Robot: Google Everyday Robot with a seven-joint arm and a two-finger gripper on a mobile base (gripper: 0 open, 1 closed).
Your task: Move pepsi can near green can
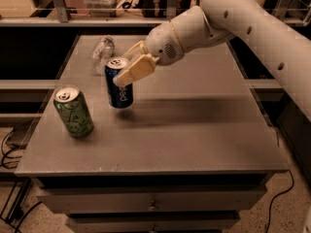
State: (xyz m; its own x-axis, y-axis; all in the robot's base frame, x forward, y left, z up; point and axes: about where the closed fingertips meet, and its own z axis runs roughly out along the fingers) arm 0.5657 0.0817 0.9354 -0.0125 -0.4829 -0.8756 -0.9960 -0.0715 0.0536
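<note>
The pepsi can (118, 89) is dark blue with white lettering and a silver top. My gripper (129, 67) is opening around its upper part and letting it go upright just above the grey table (194, 125), left of centre. The green can (73, 111) stands upright near the table's left edge, a short gap to the left of and slightly in front of the pepsi can. My white arm reaches in from the upper right.
A clear plastic bottle (102, 51) lies on its side at the table's back left, behind the pepsi can. A shelf with clutter runs behind the table. Drawers sit under the tabletop. Cables lie on the floor at the left.
</note>
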